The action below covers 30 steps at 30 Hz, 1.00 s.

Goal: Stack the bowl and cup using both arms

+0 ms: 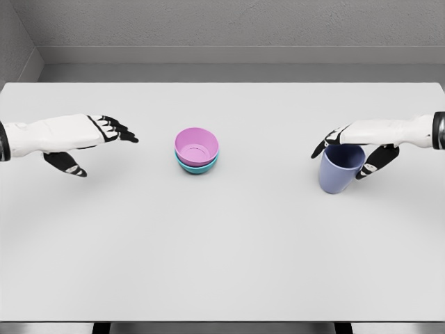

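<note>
Gripping the cup [339, 169] at its rim, the right hand [358, 142] is curling its fingers over the top while its thumb is pressing on the side wall nearest the table's right edge. That cup is blue-grey and is sitting, or hanging just clear, near the right edge of the table [222, 264]; I cannot tell whether its base is touching the surface. It is leaning slightly.

Toward the left edge, the left hand [90, 139] is hovering with its fingers stretched out flat and its thumb dropped below, holding nothing and well apart from the bowls.

At the middle of the table, a pink bowl [197, 146] is already nesting inside a teal bowl [197, 165], so the bowl part of the stacking seems finished. The step in hand looks like picking up the cup. Next, I judge, the right arm would need to be carrying it toward the middle and lowering it upright into the pink bowl, with the left hand possibly steadying the stack.

Counting: two bowls, one cup, two hands, one table.
</note>
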{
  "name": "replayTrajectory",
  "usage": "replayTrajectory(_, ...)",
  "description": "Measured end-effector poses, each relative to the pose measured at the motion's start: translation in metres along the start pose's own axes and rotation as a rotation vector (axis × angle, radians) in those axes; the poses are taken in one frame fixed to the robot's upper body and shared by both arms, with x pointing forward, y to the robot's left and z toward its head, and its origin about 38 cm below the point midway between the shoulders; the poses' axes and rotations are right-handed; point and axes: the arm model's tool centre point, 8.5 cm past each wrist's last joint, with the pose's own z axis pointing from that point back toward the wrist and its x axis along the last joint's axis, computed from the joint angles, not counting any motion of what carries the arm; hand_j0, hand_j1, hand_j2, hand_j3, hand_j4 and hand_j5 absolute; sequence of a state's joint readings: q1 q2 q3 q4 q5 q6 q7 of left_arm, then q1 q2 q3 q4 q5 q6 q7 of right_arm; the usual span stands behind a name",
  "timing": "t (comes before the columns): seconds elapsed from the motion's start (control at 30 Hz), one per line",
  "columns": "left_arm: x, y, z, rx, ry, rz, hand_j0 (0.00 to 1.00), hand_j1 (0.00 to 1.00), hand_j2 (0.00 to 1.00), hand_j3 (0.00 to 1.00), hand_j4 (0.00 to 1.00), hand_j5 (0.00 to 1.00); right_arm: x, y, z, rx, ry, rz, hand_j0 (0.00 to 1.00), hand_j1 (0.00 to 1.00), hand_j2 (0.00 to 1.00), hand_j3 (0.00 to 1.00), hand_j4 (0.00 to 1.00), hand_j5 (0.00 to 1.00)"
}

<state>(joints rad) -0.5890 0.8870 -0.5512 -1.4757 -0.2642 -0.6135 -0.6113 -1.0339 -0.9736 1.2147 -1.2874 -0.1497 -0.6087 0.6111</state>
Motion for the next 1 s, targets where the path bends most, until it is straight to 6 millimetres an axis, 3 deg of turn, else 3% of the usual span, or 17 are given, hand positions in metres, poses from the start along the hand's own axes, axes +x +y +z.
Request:
replayTrajectory(0.1,0.001,-0.001,-0.006,0.012,-0.011,0.012,1.0,1.0,1.0,1.0,1.0,1.0,0.001,-0.002,0.0,-0.003,-0.002,0.005,0.76,0.76,0.76,0.76,0.76,0.76)
replayTrajectory(0.4,-0.033,-0.017,0.008,0.017,0.085,0.105,1.0,1.0,1.0,1.0,1.0,1.0,0.005,-0.01,0.001,-0.01,-0.011,0.023,0.74,0.74,0.74,0.74,0.74,0.74)
replayTrajectory(0.63,-0.038,-0.013,0.014,0.033,0.103,0.111,1.0,1.0,1.0,1.0,1.0,1.0,0.01,-0.017,0.001,-0.018,-0.021,0.043,0.73,0.73,0.73,0.73,0.73,0.73)
replayTrajectory(1.0,-0.033,-0.006,0.006,0.073,0.076,0.114,1.0,1.0,1.0,1.0,1.0,1.0,0.021,-0.025,-0.002,-0.022,-0.048,0.073,0.7,0.7,0.7,0.7,0.7,0.7)
